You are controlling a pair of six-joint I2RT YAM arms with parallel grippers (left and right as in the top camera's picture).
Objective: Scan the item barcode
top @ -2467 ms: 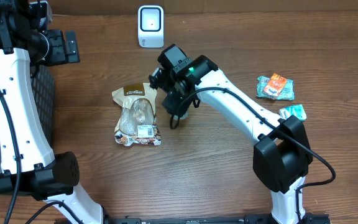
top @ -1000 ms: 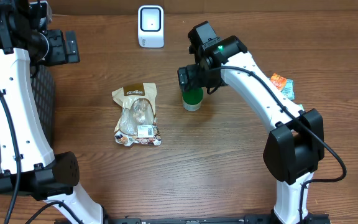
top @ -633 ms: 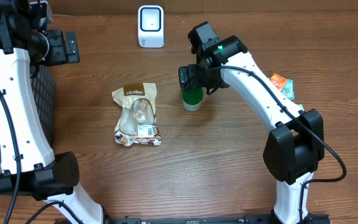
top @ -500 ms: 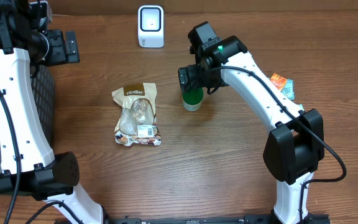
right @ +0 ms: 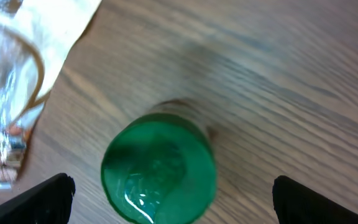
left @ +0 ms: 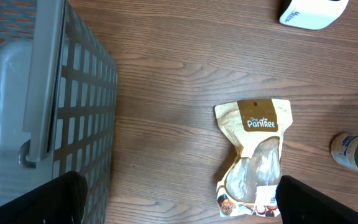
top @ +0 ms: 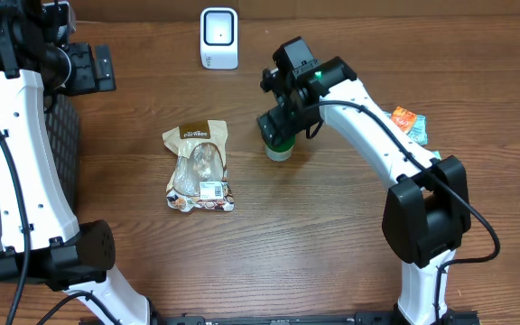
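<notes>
Pouch [left: 253, 158] with "PanTree" label, near green-lidded container [right: 159, 171]

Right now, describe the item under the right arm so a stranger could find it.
Start at the white scanner at the far edge of the table. Nearer and rightward, below the open right gripper, stands a small jar. Its round green lid separates it from the flat tan pouch nearby.

On the wooden table [top: 314, 235] lie a white scanner [top: 218, 38], snack pouch [top: 199, 168], green-capped jar [right: 157, 168] and packets [top: 408, 124].
</notes>
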